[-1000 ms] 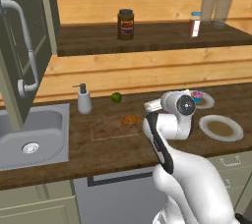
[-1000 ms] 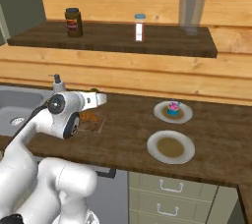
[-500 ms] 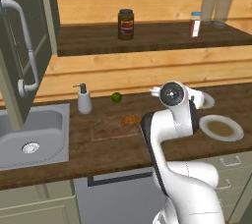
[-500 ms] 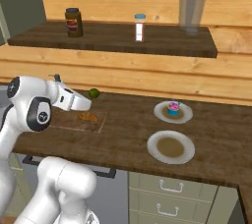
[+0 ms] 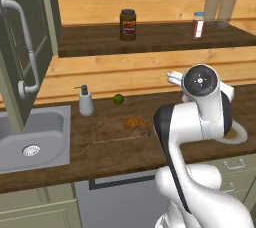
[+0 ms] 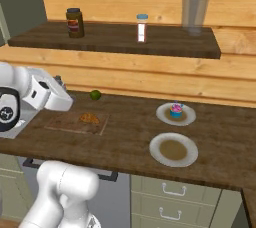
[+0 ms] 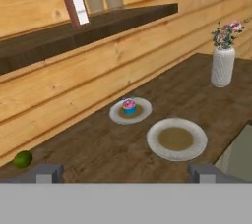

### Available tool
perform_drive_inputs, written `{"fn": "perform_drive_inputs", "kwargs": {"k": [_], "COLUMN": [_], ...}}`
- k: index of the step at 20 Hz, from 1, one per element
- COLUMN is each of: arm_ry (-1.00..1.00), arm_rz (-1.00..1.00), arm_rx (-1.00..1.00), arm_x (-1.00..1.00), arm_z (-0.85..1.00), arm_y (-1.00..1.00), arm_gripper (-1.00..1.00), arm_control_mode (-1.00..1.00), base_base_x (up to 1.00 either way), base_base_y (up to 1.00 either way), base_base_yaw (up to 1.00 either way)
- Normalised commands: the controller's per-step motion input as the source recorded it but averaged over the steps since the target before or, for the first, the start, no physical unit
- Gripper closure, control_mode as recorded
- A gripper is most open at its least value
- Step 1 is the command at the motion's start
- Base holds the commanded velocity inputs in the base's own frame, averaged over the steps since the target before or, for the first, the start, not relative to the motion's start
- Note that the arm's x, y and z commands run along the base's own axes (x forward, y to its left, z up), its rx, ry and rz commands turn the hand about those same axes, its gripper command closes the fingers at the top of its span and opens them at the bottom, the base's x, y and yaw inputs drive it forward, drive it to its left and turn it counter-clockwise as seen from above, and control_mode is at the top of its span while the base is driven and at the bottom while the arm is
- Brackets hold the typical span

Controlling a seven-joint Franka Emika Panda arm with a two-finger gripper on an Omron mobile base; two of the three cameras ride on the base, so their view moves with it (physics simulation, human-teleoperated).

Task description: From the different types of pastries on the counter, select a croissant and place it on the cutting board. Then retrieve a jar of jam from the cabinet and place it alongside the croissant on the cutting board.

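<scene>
Croissant [image 6: 90, 118] lying on the cutting board [image 6: 62, 122] around the middle of the counter's [image 6: 130, 144] depth, beside the sink [image 5: 45, 137]; cupcake [image 7: 129, 105] on a plate [image 7: 118, 115] toward the back; gripper [image 7: 125, 173] raised, fingers spread, holding nothing

counter [image 6: 125, 137], cutting board [image 6: 65, 122], 2 plates [image 6: 173, 149], lime [image 6: 95, 94]

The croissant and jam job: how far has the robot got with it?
Done: the croissant already lies on the cutting board. In hand: nothing; the claw is open and empty, looking along the counter at the cupcake. Left: no jar of jam is on the board yet, and the cabinet door with the curved handle sits above the sink.
</scene>
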Motion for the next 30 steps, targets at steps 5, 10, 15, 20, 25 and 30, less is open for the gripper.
{"fn": "perform_drive_inputs", "kwargs": {"k": [5, 10, 15, 20, 25, 30], "arm_ry": [0.00, 0.00, 0.00, 0.00, 0.00, 0.00], "arm_rz": [0.22, 0.14, 0.02, 0.00, 0.00, 0.00], "arm_rx": [0.04, -0.02, -0.02, 0.00, 0.00, 0.00], "arm_x": [-0.41, -0.06, 0.00, 0.00, 0.00, 0.00], "arm_z": [0.14, 0.00, 0.00, 0.00, 0.00, 0.00], "arm_y": [0.15, 0.47, 0.07, 0.00, 0.00, 0.00], "arm_gripper": [-1.00, -1.00, -1.00, -1.00, -1.00, -1.00], "arm_control_mode": [-1.00, -1.00, 1.00, 1.00, 1.00, 1.00], "base_base_x": [0.00, 0.00, -0.19, -1.00, -1.00, -0.57], "base_base_y": [0.00, 0.00, 0.08, 0.02, 0.11, 0.74], "base_base_yaw": [0.00, 0.00, 0.00, 0.00, 0.00, 0.01]}}
